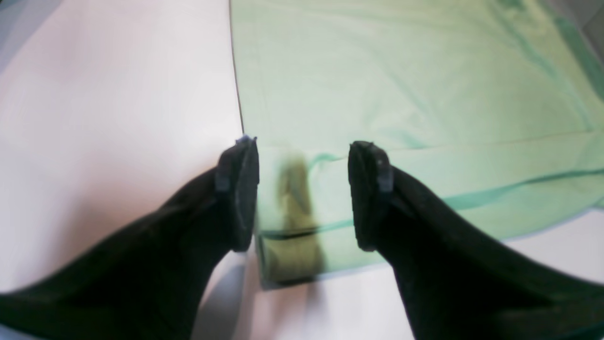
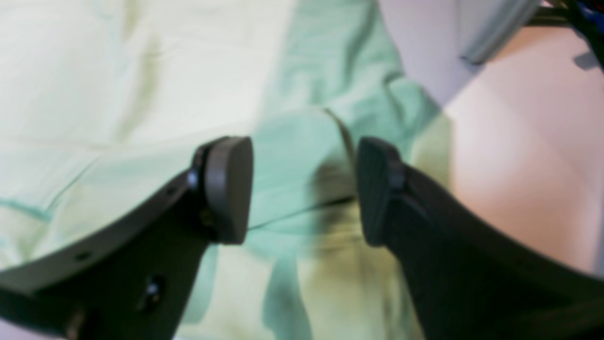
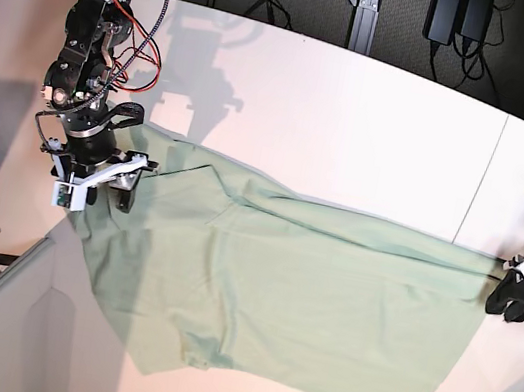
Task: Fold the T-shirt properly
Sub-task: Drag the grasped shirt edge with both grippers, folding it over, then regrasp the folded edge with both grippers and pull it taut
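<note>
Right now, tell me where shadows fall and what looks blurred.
Base view: an arm's shadow on the pale tabletop. Left wrist view: dark patch on the T-shirt, claw soft-edged. Right wrist view: cloth folds blurred.

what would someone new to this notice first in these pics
Probably the big pale green T-shirt, spread across the middle of the base view with a long fold along its far side. Next, the two dark robot hands: the right hand over the shirt's left end in that view, the left hand at its right edge, both open.
</note>
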{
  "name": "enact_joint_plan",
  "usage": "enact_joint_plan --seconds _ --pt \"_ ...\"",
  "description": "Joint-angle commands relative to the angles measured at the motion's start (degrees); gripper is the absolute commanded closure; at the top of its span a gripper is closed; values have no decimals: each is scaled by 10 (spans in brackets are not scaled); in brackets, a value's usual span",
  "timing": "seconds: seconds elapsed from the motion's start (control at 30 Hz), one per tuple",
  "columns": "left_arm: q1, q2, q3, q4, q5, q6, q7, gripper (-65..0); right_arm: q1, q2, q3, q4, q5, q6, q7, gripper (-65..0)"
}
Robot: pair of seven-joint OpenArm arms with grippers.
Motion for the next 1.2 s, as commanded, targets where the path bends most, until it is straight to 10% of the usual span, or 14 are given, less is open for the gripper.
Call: enact_joint_plan --seconds 0.0,0.3,0.6,1.17 --pt "-16 -12 -7 17 -19 -11 3 -337 10 10 22 16 16 -3 4 -349" --pt "-8 -15 -80 48 -112 -31 77 -337 -22 10 203 19 140 -2 -39 -349" --pt "45 -16 -80 49 -128 -31 81 -336 -62 5 226 19 188 -3 -64 -349" --pt "107 7 -123 57 -156 -31 89 -336 -111 -129 242 8 187 -3 -22 -349"
